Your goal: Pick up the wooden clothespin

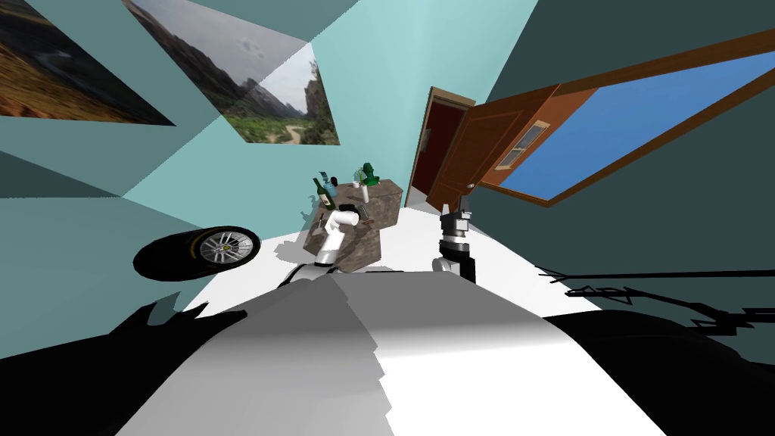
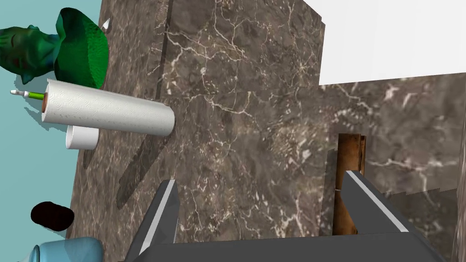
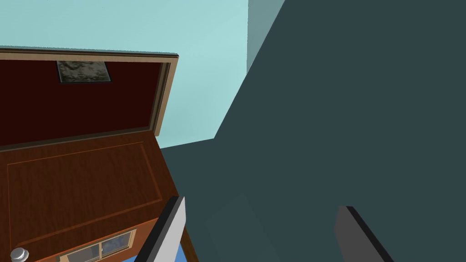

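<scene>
The brown wooden clothespin [image 2: 348, 157] lies on the dark marble table top [image 2: 250, 91], close to its edge. My left gripper [image 2: 259, 178] hangs just above the top, open, with nothing between its fingers. The clothespin lies below one finger [image 2: 371, 202], which hides part of it. In the head view the left gripper [image 1: 353, 209] reaches over the marble table [image 1: 363, 246]. My right gripper [image 1: 462, 206] is held up to the right near the door; in its wrist view the right gripper [image 3: 264, 207] is open and empty.
On the table stand a paper towel roll [image 2: 107, 111], a white cup [image 2: 82, 137], a green bust [image 2: 68, 47], a blue bottle [image 2: 68, 250] and a wine bottle [image 1: 323, 193]. A tyre [image 1: 200, 251] lies at the left wall. A brown door [image 1: 492, 151] stands open to the right.
</scene>
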{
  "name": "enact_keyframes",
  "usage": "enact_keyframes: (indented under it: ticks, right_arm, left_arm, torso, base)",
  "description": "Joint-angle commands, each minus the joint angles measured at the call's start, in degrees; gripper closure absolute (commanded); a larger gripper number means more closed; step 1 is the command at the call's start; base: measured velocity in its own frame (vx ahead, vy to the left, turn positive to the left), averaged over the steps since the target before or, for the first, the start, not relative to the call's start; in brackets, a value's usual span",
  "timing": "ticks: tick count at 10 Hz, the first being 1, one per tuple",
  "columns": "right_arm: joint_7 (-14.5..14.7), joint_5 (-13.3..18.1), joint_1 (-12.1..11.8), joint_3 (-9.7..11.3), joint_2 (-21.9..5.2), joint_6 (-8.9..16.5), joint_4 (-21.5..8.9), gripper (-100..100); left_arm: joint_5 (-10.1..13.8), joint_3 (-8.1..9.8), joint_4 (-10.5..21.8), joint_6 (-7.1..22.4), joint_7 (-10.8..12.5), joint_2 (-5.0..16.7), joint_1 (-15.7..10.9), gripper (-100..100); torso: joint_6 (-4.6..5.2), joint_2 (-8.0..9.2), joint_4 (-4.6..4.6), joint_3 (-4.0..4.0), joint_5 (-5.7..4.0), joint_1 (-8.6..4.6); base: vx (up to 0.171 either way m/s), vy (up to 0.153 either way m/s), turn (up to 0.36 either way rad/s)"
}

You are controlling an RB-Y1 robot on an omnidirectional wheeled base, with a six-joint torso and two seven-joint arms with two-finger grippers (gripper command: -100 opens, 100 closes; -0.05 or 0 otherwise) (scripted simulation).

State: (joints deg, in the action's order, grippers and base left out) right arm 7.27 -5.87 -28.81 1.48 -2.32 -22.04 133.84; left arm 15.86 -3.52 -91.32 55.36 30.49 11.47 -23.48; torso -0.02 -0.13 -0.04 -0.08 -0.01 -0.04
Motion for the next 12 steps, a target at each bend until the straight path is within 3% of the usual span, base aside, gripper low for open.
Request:
enact_keyframes:
  ticks: [1,2,3,5,8,10,11,12]
  right_arm:
    - [0.00,0.00,0.00,0.00,0.00,0.00,0.00,0]
    - [0.00,0.00,0.00,0.00,0.00,0.00,0.00,0]
    - [0.00,0.00,0.00,0.00,0.00,0.00,0.00,0]
    - [0.00,0.00,0.00,0.00,0.00,0.00,0.00,0]
    - [0.00,0.00,0.00,0.00,0.00,0.00,0.00,0]
    - [0.00,0.00,0.00,0.00,0.00,0.00,0.00,0]
    - [0.00,0.00,0.00,0.00,0.00,0.00,0.00,0]
    - [0.00,0.00,0.00,0.00,0.00,0.00,0.00,0]
  left_arm:
    - [0.52,-0.05,0.69,2.86,0.35,0.15,-0.55,-100]
    - [0.52,-0.05,0.69,3.63,0.35,0.15,-0.55,-100]
    - [1.40,-0.18,3.04,5.66,0.97,0.26,-2.42,-100]
    - [1.40,-0.18,3.04,7.66,0.97,0.26,-2.42,-100]
    - [3.08,-0.45,7.61,13.09,2.06,0.46,-5.92,-100]
    - [3.08,-0.45,7.61,15.37,2.06,0.46,-5.92,-100]
    - [3.87,-0.58,9.80,17.72,2.54,0.57,-7.51,-100]
    - [3.87,-0.58,9.80,19.03,2.54,0.57,-7.51,-100]
  torso:
    - [0.00,0.00,0.00,0.00,0.00,0.00]
    - [-0.01,0.00,0.00,0.00,0.00,0.00]
    - [-0.01,0.05,0.00,0.02,0.00,0.02]
    - [-0.01,-0.02,-0.01,-0.01,0.00,-0.01]
    - [-0.01,-0.02,-0.01,-0.02,0.00,0.01]
    - [-0.01,-0.08,-0.03,-0.05,0.00,-0.01]
    - [-0.01,0.01,-0.01,0.00,0.00,0.02]
    - [-0.01,-0.01,0.00,-0.01,0.00,0.00]
  base:
    - [0.034,-0.013,0.009]
    - [0.019,-0.006,-0.001]
    - [0.036,-0.016,0.023]
    - [0.032,-0.009,0.004]
    - [0.047,-0.012,0.015]
    - [0.041,-0.012,0.005]
    - [0.037,-0.013,0.019]
    - [0.040,-0.012,0.008]
